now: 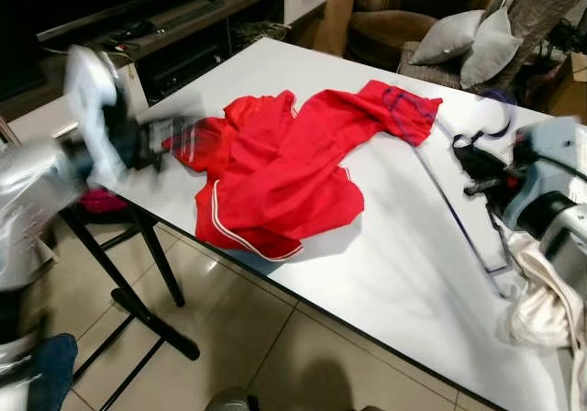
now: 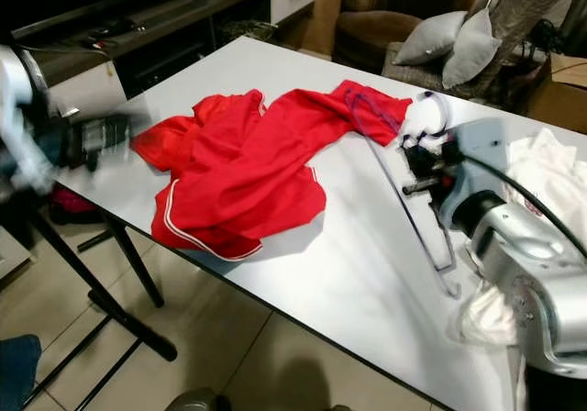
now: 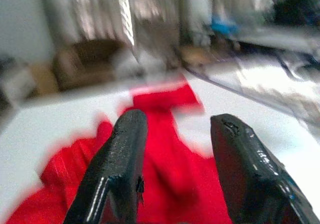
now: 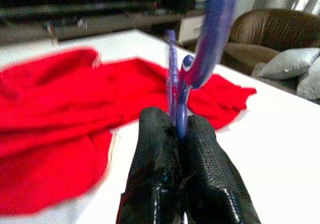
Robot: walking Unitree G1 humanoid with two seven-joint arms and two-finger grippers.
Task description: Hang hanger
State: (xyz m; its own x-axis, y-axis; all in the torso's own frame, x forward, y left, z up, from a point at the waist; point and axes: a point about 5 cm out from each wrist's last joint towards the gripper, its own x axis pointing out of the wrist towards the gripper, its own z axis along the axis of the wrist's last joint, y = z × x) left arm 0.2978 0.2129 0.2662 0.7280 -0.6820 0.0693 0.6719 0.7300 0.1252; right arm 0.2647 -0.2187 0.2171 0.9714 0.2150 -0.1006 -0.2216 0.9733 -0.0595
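Right gripper [image 4: 177, 134], jaws clamped on a thin purple hanger [image 2: 404, 200] partly over the crumpled red shirt [image 1: 275, 172] on the white tabletop [image 1: 385, 273]; left gripper [image 3: 175, 134], jaws apart, near the shirt's edge.

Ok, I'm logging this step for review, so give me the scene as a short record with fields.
surface: white table
garment: red shirt, crumpled flat on the table
hanger: purple hanger, one end over the shirt's far part
right gripper: shut on the hanger near its hook
left gripper: open, at the shirt's near-left edge, blurred
beside right arm: white cloth at the table's edge
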